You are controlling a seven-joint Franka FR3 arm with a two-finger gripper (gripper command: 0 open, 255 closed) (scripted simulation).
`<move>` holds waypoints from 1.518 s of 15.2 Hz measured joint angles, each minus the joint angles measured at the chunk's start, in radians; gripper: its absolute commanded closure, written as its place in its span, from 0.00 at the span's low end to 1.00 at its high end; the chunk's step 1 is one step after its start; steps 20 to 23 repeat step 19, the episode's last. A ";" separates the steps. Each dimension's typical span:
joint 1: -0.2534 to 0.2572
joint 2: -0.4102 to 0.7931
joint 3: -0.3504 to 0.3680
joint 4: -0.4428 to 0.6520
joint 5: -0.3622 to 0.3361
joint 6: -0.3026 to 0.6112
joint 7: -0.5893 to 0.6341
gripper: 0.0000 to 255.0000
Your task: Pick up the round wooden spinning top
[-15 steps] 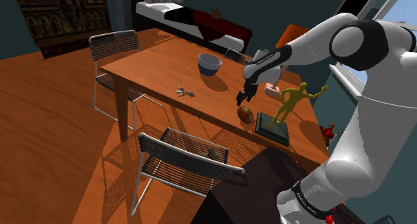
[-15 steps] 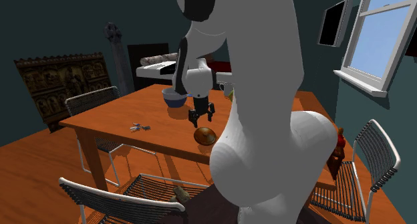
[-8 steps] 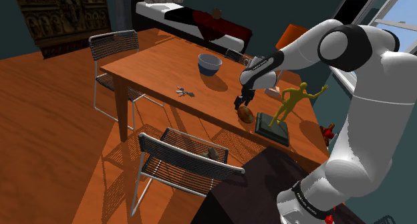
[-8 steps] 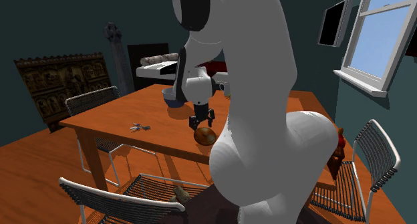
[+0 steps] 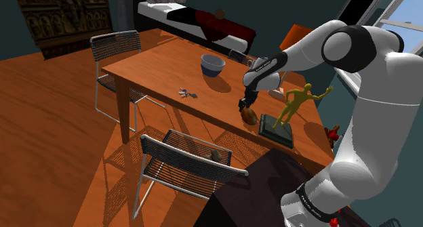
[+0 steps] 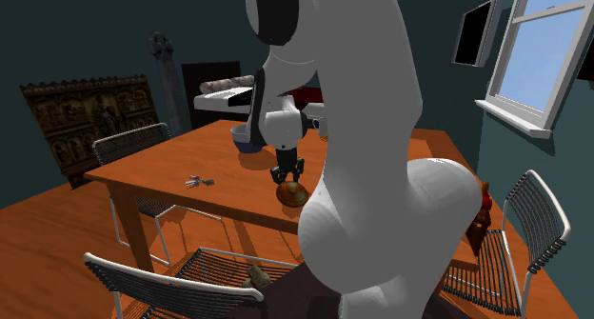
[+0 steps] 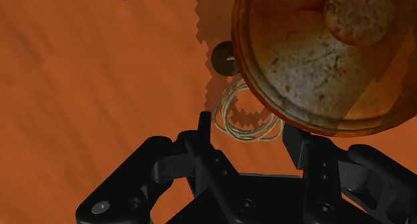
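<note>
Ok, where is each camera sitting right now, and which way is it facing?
Shoulder view: beside and slightly behind the stand, looking down over the table; the arm reaches to the hand at the spinning top.
Second exterior view: close behind the arm, facing across the table toward the far wall; white arm links loom in front.
Wrist view: on the hand, looking down at the spinning top and tabletop; both black fingers show, apart.
Shared: both exterior views show hand, spinning top and bowl.
</note>
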 measured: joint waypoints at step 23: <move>0.024 -0.152 -0.032 0.007 -0.052 -0.156 0.025 1.00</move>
